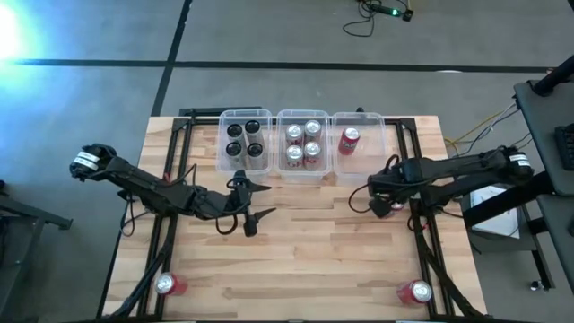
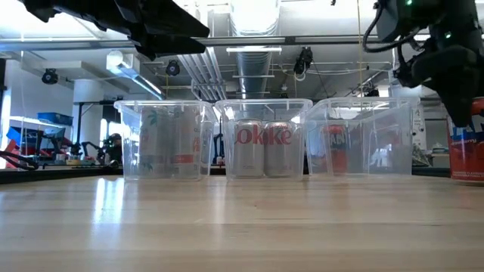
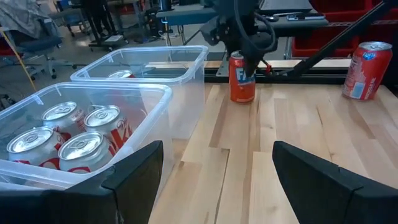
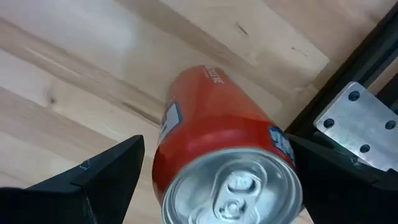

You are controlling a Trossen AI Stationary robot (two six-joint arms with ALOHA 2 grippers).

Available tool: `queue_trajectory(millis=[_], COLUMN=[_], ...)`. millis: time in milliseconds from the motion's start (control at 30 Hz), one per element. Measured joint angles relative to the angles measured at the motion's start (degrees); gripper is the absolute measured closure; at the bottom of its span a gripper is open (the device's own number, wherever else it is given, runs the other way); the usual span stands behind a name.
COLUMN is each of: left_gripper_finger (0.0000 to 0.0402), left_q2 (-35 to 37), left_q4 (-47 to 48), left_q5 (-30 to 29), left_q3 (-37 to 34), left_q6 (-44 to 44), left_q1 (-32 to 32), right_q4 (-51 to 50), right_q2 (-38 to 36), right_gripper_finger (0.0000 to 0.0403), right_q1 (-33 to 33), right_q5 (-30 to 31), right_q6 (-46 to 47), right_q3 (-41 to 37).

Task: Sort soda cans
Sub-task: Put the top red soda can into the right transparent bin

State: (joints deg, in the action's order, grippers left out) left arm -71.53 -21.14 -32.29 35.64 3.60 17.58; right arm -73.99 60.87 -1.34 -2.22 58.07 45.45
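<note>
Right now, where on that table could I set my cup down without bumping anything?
The bare wooden table between the two red soda cans at the near corners is free. It is crowded along the clear plastic bins and near the left hand and right hand.

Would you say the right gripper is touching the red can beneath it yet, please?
Apart. In the right wrist view the right gripper straddles the upright red can, with bare wood visible between the can and the open left finger.
</note>
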Motion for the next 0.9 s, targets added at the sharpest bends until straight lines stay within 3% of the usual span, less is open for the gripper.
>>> queue_trajectory(millis=[267,500,733,900], left_gripper_finger=[0.0116,0.0116,0.0116,0.0116], left_q2=[-0.02,0.00,0.00,0.00], left_q4=[0.14,0.34,0.32,0.32], left_q5=[0.00,0.00,-0.02,-0.02], left_q3=[0.00,0.00,0.00,0.00], left_q6=[0.04,-0.02,-0.26,-0.18], left_q1=[0.00,0.00,0.00,0.00], right_q4=[6.73,7.68,7.24,7.14], right_q2=[6.58,8.68,8.71,8.71], right_gripper_finger=[0.0035,0.0036,0.0105,0.0108], right_q1=[-1.30,-3.78,-4.33,-4.42], right_q5=[-8.00,-8.68,-8.47,-8.72], right_q6=[-4.98,-5.21,-5.18,-5.72], right_q3=[-0.02,1.52,4.94,5.46])
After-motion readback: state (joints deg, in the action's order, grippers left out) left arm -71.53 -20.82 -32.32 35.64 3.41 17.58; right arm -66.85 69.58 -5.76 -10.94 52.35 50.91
